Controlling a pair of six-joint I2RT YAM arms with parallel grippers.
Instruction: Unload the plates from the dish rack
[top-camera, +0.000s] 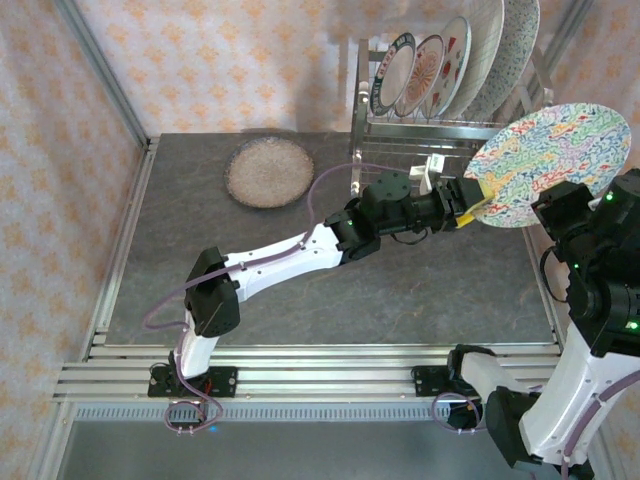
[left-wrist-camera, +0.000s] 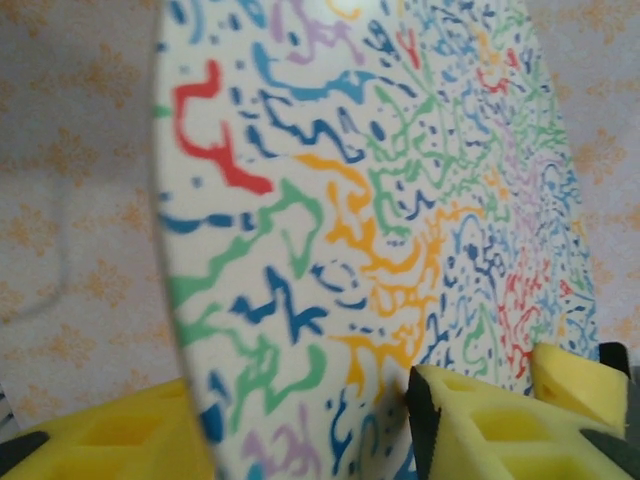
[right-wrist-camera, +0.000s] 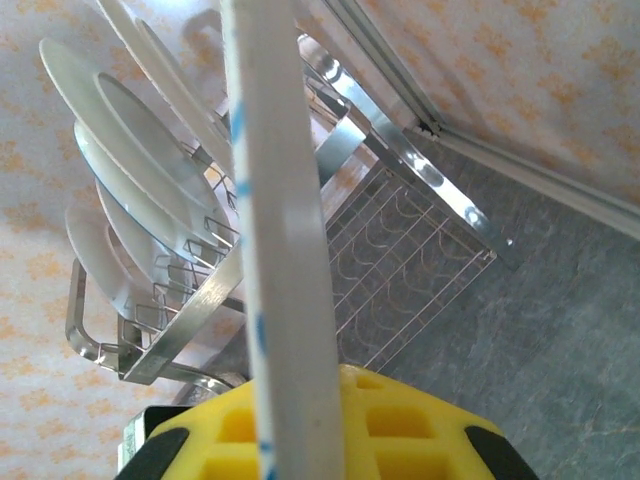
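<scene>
The plate (top-camera: 555, 160) hangs in the air over the table's (top-camera: 400, 290) right rear part, just in front of the rack (top-camera: 440, 128), with a claw at each side. The right claw (right-wrist-camera: 300, 425) is clenched on its rim, yellow pads on either side of the white edge. The left claw (top-camera: 472, 203) sits at the plate's lower left rim and straddles it, one yellow finger (left-wrist-camera: 100, 440) on each side. It does not press yet.

The plate is round and white, covered with squiggles in red, blue, green, orange and purple. It is tilted, its face turned up and to the left.

Five plates (top-camera: 450, 65) stand leaning in the rack's upper slots, close behind the held one, whose upper left rim overlaps the rack's front in the top view. The corner post (top-camera: 565, 30) is near on the right. A speckled plate (top-camera: 268, 172) lies flat left of the rack, well apart. Grey tabletop stretches wide in front of the left arm, down to the near rail (top-camera: 300, 375).
</scene>
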